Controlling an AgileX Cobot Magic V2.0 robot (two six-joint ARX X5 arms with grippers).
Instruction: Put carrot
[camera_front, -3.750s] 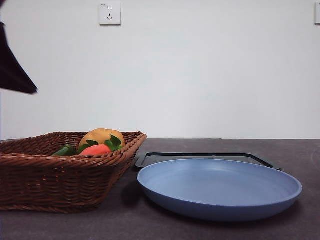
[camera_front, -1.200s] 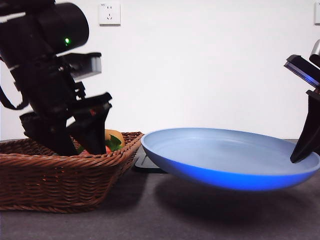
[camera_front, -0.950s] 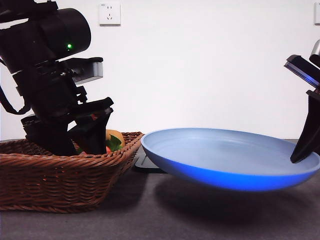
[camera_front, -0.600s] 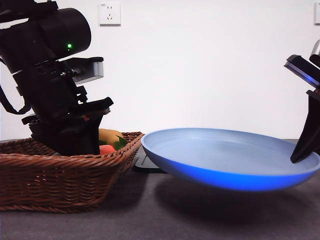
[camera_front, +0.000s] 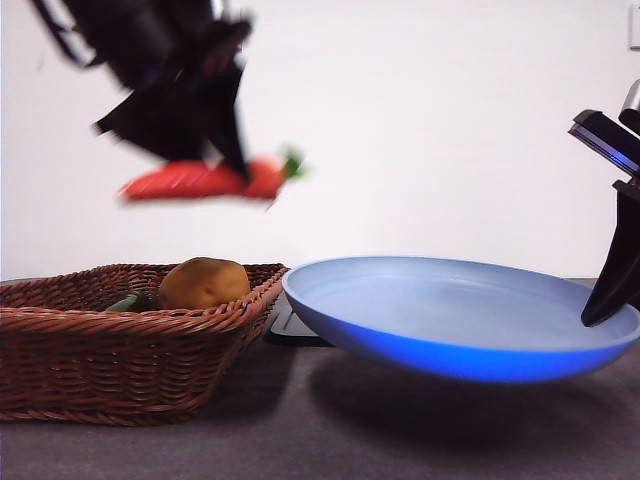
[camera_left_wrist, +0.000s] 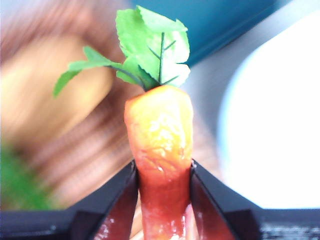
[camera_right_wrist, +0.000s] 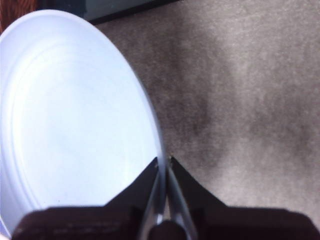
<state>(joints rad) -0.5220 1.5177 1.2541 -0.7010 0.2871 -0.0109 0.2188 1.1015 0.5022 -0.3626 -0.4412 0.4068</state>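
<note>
Lifted clear of the basket (camera_front: 120, 335) since half a second ago, my left gripper (camera_front: 225, 165) now hangs high above it at the upper left of the front view, blurred and dark, slanting down from the top edge with its jaws pointing down and to the right. Those jaws are pressed onto the carrot (camera_front: 200, 180), gripping it on its thicker half, with the red-orange body squeezed between them in the wrist view. Its long axis lies almost level across the front view: the tapered tip points left and the green leaves (camera_front: 293, 163) point right, toward the plate.

Below, the yellow-brown potato (camera_front: 203, 282) sits in the wicker basket with a bit of green vegetable (camera_front: 128, 301) beside it.

Further right, the blue plate (camera_front: 460, 320) hangs tilted above the table (camera_front: 320, 440), its left rim close to the basket's corner. My right gripper (camera_front: 610, 305) comes down from the right edge and pinches the plate's right rim, jaws nearly together on the thin edge.
</note>
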